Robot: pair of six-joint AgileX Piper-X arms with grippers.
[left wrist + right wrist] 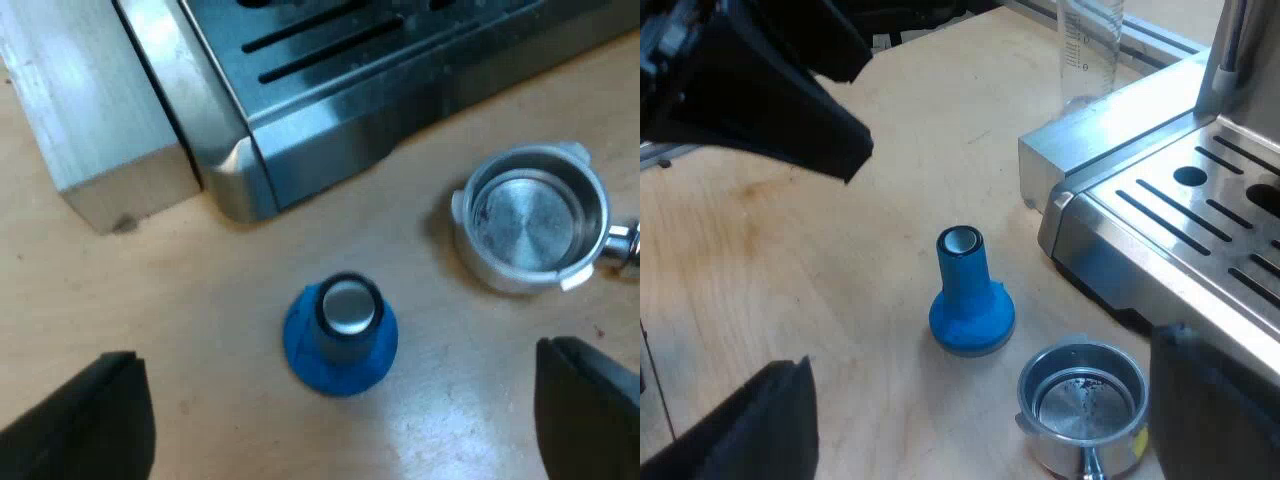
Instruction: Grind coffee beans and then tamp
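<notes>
Pale wooden counter (200, 300) carries everything. Largest on it is the espresso machine (330, 90), of which one corner and the slotted steel drip tray (1200, 190) show, with a pale block (90, 120) tight against its side.

Both arms hover over the bare wood before the machine. The left gripper (335, 400) has its fingers (95, 425) spread wide and grasps nothing. The right gripper (975, 410) is released too, its fingers (750, 430) well apart, with the tamper and holder between and beyond them.

The holder (530, 215) lies loose on the counter near the machine's front, basket mouth up. Its inside is bare, shiny metal with no grounds, so I judge that grinding has not yet been done and the holder is the first thing to take. It looks stiff, smooth and heavy at the basket end. The rounded rim would likely slip between flat fingers, so the handle, which runs off past the basket, is the better hold.

The measuring glass (1090, 45) stands beyond the block, well apart from the rest.

The tamper (340, 335) is blue and stands upright on its broad base, near the holder but not touching it. It has a narrow neck and a pale cap. It looks rigid and fairly light, and its wide foot should keep it steady. The neck, just under the cap, is probably the place to close on.
</notes>
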